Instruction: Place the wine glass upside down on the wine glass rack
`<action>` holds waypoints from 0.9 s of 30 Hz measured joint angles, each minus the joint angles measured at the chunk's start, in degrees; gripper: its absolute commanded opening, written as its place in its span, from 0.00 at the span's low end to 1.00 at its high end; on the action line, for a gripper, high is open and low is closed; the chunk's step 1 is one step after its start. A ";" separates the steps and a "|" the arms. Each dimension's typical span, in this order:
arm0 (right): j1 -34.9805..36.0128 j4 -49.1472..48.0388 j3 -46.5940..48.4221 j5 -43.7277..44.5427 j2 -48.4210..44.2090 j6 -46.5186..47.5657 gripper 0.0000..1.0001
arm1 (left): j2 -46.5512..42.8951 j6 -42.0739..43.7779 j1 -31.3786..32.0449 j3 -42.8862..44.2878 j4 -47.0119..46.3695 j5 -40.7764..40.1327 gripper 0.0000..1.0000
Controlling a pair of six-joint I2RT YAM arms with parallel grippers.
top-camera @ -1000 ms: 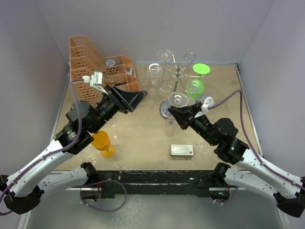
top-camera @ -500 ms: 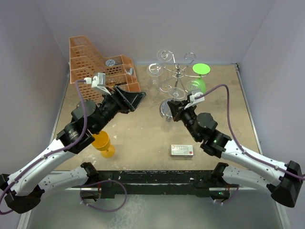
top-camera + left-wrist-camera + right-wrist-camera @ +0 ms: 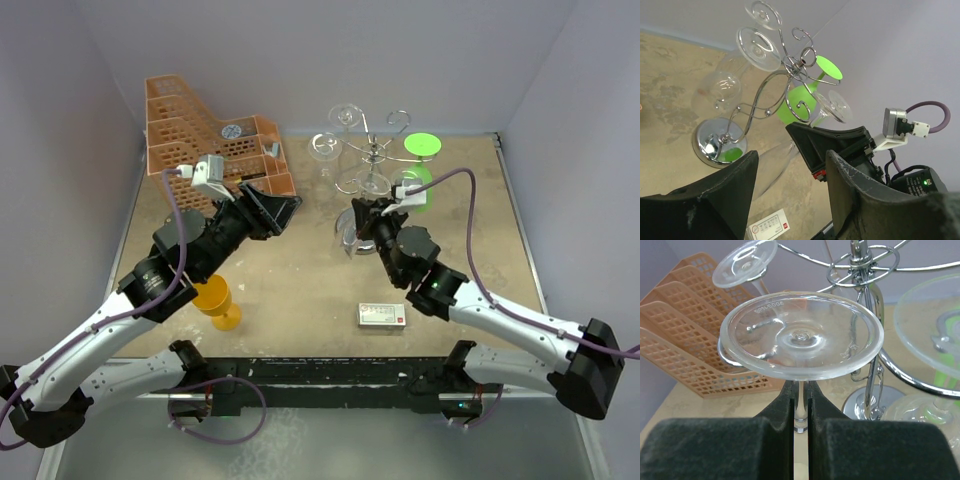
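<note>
The right pincer point(image 3: 800, 412) is clamped on the thin stem of a clear wine glass point(image 3: 802, 337), foot up and bowl hanging below; the turning-over looks done. The glass sits at the near side of the wine glass rack point(image 3: 371, 153), just in front of its post, with the foot about level with the curled arms. Whether the foot touches a wire I cannot tell; it does not look seated, since the pincer carries it. What seems left: slide the stem into a free arm so the foot rests on the wire, let go, back away. Other arms of the rack already hold clear glasses and a green glass point(image 3: 413, 182). The left pincer point(image 3: 272, 203) hangs left of the rack, half open and empty, above the worktop point(image 3: 300, 280).
</note>
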State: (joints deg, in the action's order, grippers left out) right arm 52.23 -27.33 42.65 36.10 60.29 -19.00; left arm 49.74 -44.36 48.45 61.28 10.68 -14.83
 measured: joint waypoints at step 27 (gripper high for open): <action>-0.55 2.21 8.02 0.39 9.77 -1.27 0.00 | 0.94 0.04 0.00 0.00 0.33 -0.33 0.54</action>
State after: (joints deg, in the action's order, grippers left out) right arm 51.68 -25.12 50.68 36.49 70.06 -20.27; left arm 50.68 -44.31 48.45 61.28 11.00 -15.16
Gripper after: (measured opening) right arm 0.061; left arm 0.537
